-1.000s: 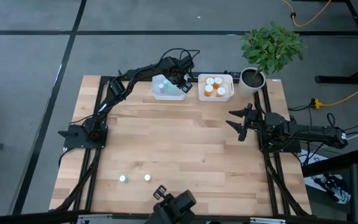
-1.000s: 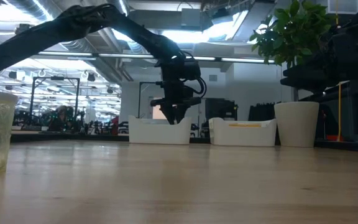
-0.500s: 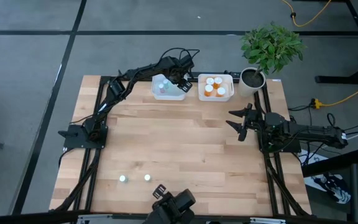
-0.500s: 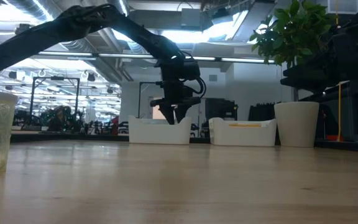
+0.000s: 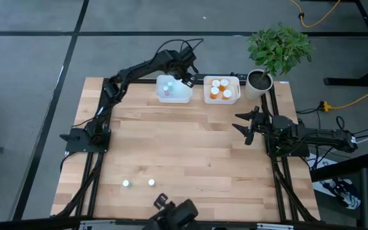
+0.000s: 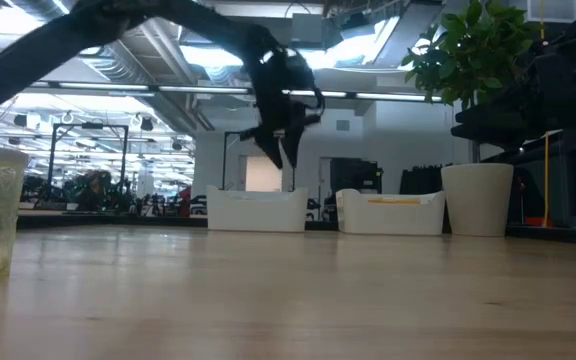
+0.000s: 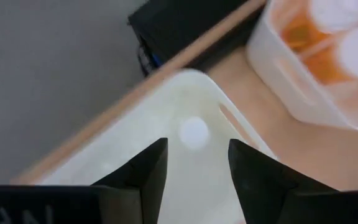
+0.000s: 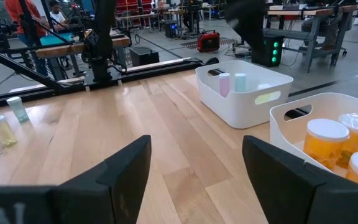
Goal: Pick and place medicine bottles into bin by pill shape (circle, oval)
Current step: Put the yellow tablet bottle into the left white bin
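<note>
The left gripper (image 5: pixel 187 79) hangs above the far edge of the left bin (image 5: pixel 174 97), its fingers (image 7: pixel 146 171) parted with nothing between them; straight below the gap sits a white-topped vial (image 7: pixel 194 132) on the bin's floor, which reads to me as a drop just made, though that is only my guess from the empty fingers and the height they hold over the rim. In the low view the gripper sits well clear of the bin's wall, high enough that it could swing away without clipping it.

The other small vials (image 5: pixel 165 89) stand together inside that same bin, pink and pale green among them; the orange bottles (image 5: pixel 220 89) with white caps fill the right bin (image 5: pixel 221 99) just beside it, so the two shapes look kept apart by container.

Two tiny vials (image 5: pixel 138 183) wait on the tabletop (image 5: pixel 184 147), well away from either pair of fingers and near the front edge; they seem to be what is left to sort.

The right gripper (image 5: pixel 246 126) is held well above the tabletop's right side, fingers (image 8: pixel 114 174) spread wide and empty, facing both bins from a distance; it appears to be idling out of the left arm's way.
</note>
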You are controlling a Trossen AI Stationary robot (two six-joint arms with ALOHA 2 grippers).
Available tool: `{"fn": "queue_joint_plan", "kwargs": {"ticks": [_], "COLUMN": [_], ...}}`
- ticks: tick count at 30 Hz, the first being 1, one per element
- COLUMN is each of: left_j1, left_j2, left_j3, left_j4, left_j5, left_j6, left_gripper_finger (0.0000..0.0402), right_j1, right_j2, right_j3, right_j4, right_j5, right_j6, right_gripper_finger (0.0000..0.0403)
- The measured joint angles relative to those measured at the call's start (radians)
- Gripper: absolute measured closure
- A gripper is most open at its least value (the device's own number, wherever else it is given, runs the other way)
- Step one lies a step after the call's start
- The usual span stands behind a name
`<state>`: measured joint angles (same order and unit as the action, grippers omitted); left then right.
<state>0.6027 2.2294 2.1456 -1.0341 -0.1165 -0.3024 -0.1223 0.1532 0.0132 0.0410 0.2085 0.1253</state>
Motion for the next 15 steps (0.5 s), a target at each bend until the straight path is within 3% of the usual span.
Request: {"fn": "queue_joint_plan", "kwargs": {"ticks": [6,12,15], "left_j1": [-0.065,-0.221,-0.322], "left_j2": [-0.116,-0.225,-0.283], "left_j3": [0.000,0.000,-0.033], "left_j4": [-0.228,-0.526,-0.524], "left_j5": [0.117,0.064,0.017], "left_j6": [-0.062,-0.063,-0.055], "left_gripper_finger": [0.0242,0.0243,0.0243], "right_j1": [0.000,0.000,0.000], "right_j2": [0.000,0.000,0.000], "right_j3": [0.000,0.000,0.000], "right_j4": [0.000,0.000,0.000], "right_j5": [0.000,0.000,0.000], "right_j6": [0.000,0.000,0.000], "right_gripper_finger": [0.0148,0.0148,0.0148]}}
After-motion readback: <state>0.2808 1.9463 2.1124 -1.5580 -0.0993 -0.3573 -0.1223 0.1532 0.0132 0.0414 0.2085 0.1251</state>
